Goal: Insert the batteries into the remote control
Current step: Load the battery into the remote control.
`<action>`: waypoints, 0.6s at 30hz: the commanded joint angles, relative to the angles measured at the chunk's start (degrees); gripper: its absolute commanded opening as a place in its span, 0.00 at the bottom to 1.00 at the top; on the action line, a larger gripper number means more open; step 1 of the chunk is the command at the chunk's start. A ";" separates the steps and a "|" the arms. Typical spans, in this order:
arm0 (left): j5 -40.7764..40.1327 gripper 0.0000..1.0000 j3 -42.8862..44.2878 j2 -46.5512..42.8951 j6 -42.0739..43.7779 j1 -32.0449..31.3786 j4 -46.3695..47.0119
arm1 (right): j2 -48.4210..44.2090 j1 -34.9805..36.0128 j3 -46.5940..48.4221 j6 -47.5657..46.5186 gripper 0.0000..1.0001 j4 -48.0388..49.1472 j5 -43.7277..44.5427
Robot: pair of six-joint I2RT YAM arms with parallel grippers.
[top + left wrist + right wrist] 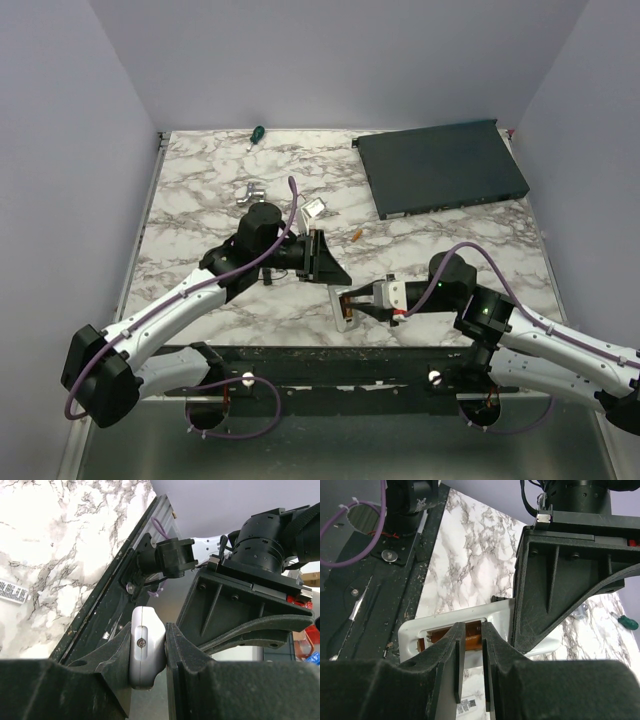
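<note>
Top view: left claw (335, 283) has the remote (346, 310) clamped and lifted off the table (200, 200), near the front edge; right claw (354, 300) pokes in at it from the right; a spare battery (356, 234) lies on the marble just behind.

Left wrist: left claw (149, 655) is squeezed tight on the remote's (144, 630) rounded white end, screw showing.

Right wrist: right claw (471, 630) is narrow, tips right at the remote's (445, 622) open slot; an orange battery (437, 638) sits in there; can't tell if the tips are pinching it.
</note>
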 commanded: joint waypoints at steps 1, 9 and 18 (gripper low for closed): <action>0.25 0.00 1.71 -2.68 -1.40 0.89 2.92 | 1.01 0.10 -0.22 1.30 0.25 -5.55 -2.40; 0.34 0.00 1.49 -3.71 -1.80 1.37 2.91 | 1.66 0.10 -0.82 1.31 0.25 -5.52 -2.53; 0.63 0.00 1.66 -5.01 -1.96 1.71 2.92 | 2.19 0.10 -1.32 1.16 0.25 -5.66 -2.02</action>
